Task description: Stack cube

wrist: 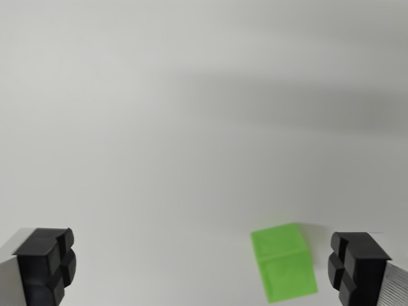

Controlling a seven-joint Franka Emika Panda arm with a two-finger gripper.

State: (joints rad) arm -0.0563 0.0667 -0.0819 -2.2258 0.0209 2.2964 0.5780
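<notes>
A pale grey-white counter (191, 127) is seen filling almost the whole of the wrist view, its surface smooth and unmarked, with a broad, soft band of shadow laid across the upper part and darkening toward the wrist view's right. The far stretch of the surface is blurred, and no edge of it can be made out.

At the bottom of the picture the end effector (205, 271) is shown spread wide, its jaws set far apart at the two lower corners and nothing held between them. Each of the fingers (46, 264) is seen as a grey metal body capped by a black, blocky pad cut by grooves into rounded segments; the one at the wrist view's left is cropped by the lower edge, and the one at the wrist view's right is cropped by the lower edge and the right edge.

A bright green cube (284, 261) is pictured resting on the counter low in the frame, toward the wrist view's right. It is placed inside the gap between the two fingers but well off centre, just beside the right-hand pad and apart from it, with a narrow strip of bare counter visible between them. The cube is turned at an angle to the frame, so that its top face and one lighter side face are both presented, and a faint shadow is cast along its upper right edge. Only this one cube is shown.
</notes>
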